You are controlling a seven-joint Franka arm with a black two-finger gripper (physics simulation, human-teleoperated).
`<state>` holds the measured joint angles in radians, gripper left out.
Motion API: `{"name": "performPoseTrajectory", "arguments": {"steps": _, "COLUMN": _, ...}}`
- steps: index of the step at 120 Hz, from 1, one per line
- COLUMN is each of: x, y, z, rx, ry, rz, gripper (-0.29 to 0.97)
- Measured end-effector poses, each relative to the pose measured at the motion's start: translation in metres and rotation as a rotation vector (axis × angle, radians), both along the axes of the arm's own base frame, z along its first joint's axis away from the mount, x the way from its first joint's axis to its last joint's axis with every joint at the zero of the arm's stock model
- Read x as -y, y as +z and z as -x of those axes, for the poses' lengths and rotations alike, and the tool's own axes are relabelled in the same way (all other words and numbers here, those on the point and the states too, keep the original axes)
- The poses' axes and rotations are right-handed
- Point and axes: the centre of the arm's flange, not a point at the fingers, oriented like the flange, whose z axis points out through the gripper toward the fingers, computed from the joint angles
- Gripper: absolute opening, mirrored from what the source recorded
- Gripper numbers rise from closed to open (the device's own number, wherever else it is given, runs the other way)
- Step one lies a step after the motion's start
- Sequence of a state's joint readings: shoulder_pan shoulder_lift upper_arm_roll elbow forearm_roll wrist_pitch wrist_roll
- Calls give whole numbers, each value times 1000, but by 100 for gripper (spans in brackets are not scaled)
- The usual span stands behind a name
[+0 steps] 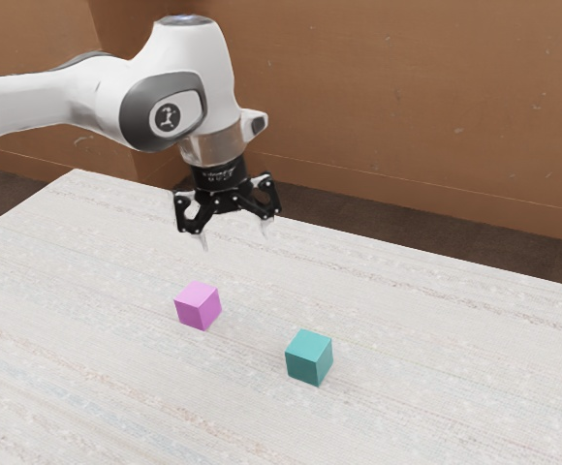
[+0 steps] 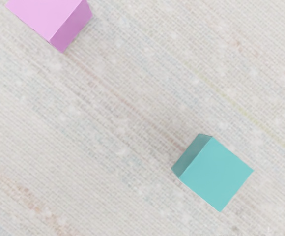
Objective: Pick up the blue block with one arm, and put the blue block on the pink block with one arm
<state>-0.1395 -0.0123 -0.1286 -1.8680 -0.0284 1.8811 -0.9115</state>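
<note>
The gripper (image 1: 235, 236) hung open above the tabletop (image 1: 475, 387), left of centre; pink block (image 1: 198, 305) and blue block (image 1: 309, 356) lay apart below.

I see a pale, streak-grained table (image 1: 436, 407) across the lower frame, its far edge slanting from the upper left down to the right. Beyond it lies a dark floor (image 1: 475, 237), then a brown wall (image 1: 407, 87) along the top.

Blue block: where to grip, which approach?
Two opposite side faces of the blue block, from straight above. It's a cube resting flat on the table, all sides clear, pink block well apart. Open gripper should align with its faces.
</note>
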Motion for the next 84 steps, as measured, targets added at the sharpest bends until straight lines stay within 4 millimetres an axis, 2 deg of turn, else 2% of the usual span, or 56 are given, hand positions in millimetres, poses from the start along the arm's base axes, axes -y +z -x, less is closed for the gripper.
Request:
{"name": "performPoseTrajectory", "arguments": {"steps": 12, "x": 9, "y": -19, "z": -3, "rx": 18, "ry": -103, "rz": 3, "gripper": 68}}
{"name": "performPoseTrajectory", "arguments": {"steps": 24, "x": 17, "y": -51, "z": 0, "rx": 21, "ry": -193, "rz": 0, "gripper": 68}}
{"name": "performPoseTrajectory", "arguments": {"steps": 41, "x": 35, "y": -84, "z": -8, "rx": 38, "ry": -316, "rz": 0, "gripper": 68}}
{"name": "performPoseTrajectory", "arguments": {"steps": 49, "x": 42, "y": -99, "z": -4, "rx": 36, "ry": -358, "rz": 10, "gripper": 68}}
{"name": "performPoseTrajectory", "arguments": {"steps": 63, "x": 44, "y": -127, "z": 9, "rx": 32, "ry": -388, "rz": 44, "gripper": 68}}
{"name": "performPoseTrajectory", "arguments": {"steps": 84, "x": 47, "y": -156, "z": 3, "rx": 39, "ry": -418, "rz": 83, "gripper": 68}}
